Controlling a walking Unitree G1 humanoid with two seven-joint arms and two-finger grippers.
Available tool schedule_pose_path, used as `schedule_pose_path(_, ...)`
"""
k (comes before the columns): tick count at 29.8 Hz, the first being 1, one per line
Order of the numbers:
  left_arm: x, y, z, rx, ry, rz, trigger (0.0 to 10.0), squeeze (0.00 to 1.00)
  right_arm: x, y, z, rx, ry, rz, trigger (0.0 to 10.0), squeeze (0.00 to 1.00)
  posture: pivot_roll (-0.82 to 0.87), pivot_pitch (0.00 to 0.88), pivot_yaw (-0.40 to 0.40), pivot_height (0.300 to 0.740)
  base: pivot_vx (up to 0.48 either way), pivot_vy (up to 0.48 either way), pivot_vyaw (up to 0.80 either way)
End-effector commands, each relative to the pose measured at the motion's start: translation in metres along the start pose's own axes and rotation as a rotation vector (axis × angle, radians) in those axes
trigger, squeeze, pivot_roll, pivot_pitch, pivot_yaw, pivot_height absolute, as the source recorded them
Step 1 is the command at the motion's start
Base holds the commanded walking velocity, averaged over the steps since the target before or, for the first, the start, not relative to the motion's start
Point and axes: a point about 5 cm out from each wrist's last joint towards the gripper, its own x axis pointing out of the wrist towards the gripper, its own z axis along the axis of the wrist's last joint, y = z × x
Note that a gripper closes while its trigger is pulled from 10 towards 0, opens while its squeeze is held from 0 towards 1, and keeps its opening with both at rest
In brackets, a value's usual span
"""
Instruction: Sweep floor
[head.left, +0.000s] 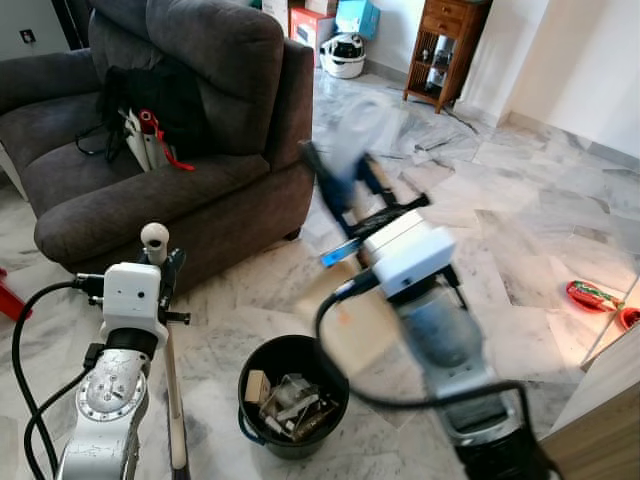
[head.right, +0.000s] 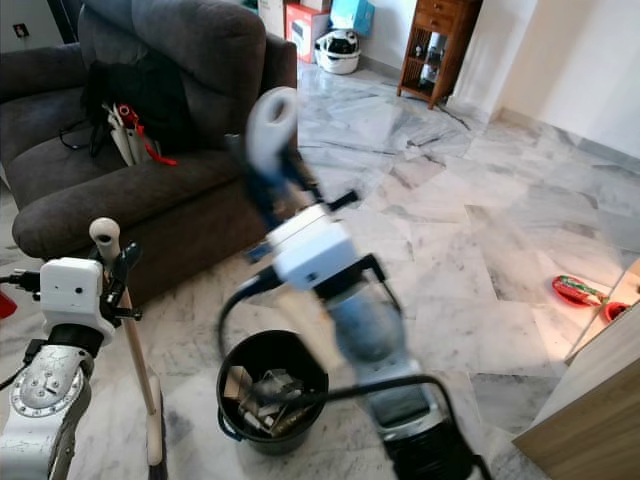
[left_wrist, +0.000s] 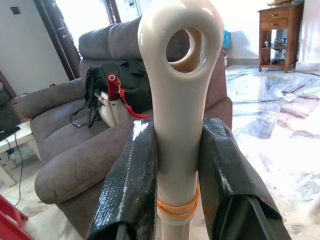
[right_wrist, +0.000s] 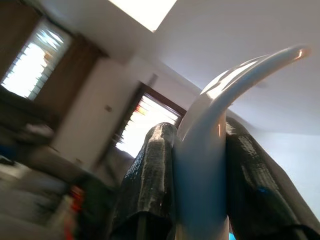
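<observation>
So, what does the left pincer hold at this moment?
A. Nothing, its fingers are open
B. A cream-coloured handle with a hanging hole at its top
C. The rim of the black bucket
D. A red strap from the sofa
B: in the left wrist view both black fingers press against the cream handle, whose top has a hole; the left pincer is beside the black bucket, not on it.

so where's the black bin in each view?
Left eye: black bin bottom centre, between the arms, scraps inside.
Right eye: same bin, bottom centre-left.
Left wrist: not in it.
Right wrist: not in it.
Shared landmark: grey sofa, in both eye views and the left wrist.
</observation>
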Motion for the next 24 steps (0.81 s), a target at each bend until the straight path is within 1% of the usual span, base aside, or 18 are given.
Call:
schedule_pose_path(1,0.004,-0.003,0.013,0.020,-0.073,-0.015,10.0,0.00,0.002,-0.007,0.007,-0.049,-0.055,-0.018,10.0,0.00,0.04,0.017,-0.013,0.740,0.000,0.000,0.00)
schedule_pose_path(3,0.004,-0.003,0.012,0.018,-0.072,-0.014,10.0,0.00,-0.005,-0.012,-0.002,-0.090,-0.022,-0.018,10.0,0.00,0.04,0.020,-0.016,0.740,0.000,0.000,0.00)
schedule_pose_path(6,0.003,-0.003,0.012,0.017,-0.071,-0.014,10.0,0.00,-0.013,-0.016,-0.009,-0.115,0.012,-0.012,10.0,0.00,0.04,0.021,-0.017,0.740,0.000,0.000,0.00)
schedule_pose_path(7,0.003,-0.003,0.012,0.017,-0.070,-0.013,10.0,0.00,-0.019,-0.018,-0.014,-0.132,0.034,-0.004,10.0,0.00,0.04,0.021,-0.017,0.740,0.000,0.000,0.00)
schedule_pose_path(9,0.002,-0.003,0.012,0.017,-0.068,-0.011,10.0,0.00,-0.026,-0.021,-0.019,-0.141,0.063,-0.005,10.0,0.00,0.04,0.022,-0.018,0.740,0.000,0.000,0.00)
schedule_pose_path(10,0.002,-0.002,0.011,0.019,-0.067,-0.009,10.0,0.00,-0.033,-0.023,-0.025,-0.141,0.098,-0.014,10.0,0.00,0.04,0.022,-0.018,0.740,0.000,0.000,0.00)
schedule_pose_path(12,0.001,-0.002,0.010,0.018,-0.065,-0.008,10.0,0.00,-0.043,-0.025,-0.032,-0.139,0.140,-0.021,10.0,0.00,0.04,0.022,-0.018,0.740,0.000,0.000,0.00)
schedule_pose_path(16,0.000,-0.003,0.010,0.015,-0.062,-0.009,10.0,0.00,-0.066,-0.023,-0.049,-0.168,0.225,0.014,10.0,0.00,0.04,0.021,-0.020,0.740,0.000,0.000,0.00)
schedule_pose_path(17,-0.001,-0.003,0.010,0.014,-0.061,-0.009,10.0,0.00,-0.072,-0.022,-0.054,-0.164,0.254,0.018,10.0,0.00,0.04,0.021,-0.019,0.740,0.000,0.000,0.00)
schedule_pose_path(18,-0.001,-0.003,0.010,0.014,-0.061,-0.009,10.0,0.00,-0.072,-0.022,-0.054,-0.164,0.254,0.018,10.0,0.00,0.04,0.021,-0.019,0.740,0.000,0.000,0.00)
schedule_pose_path(19,-0.001,-0.002,0.010,0.014,-0.061,-0.008,10.0,0.00,-0.077,-0.023,-0.059,-0.144,0.290,0.008,10.0,0.00,0.04,0.021,-0.019,0.740,0.000,0.000,0.00)
schedule_pose_path(21,-0.001,-0.001,0.009,0.015,-0.059,-0.007,10.0,0.00,-0.083,-0.024,-0.065,-0.126,0.327,-0.016,10.0,0.00,0.04,0.020,-0.019,0.740,0.000,0.000,0.00)
schedule_pose_path(22,-0.001,-0.001,0.009,0.016,-0.058,-0.006,10.0,0.00,-0.089,-0.027,-0.071,-0.109,0.376,-0.053,10.0,0.00,0.04,0.020,-0.019,0.740,0.000,0.000,0.00)
schedule_pose_path(24,-0.001,-0.001,0.009,0.016,-0.058,-0.005,10.0,0.00,-0.092,-0.028,-0.075,-0.105,0.408,-0.071,10.0,0.00,0.04,0.021,-0.018,0.740,0.000,0.000,0.00)
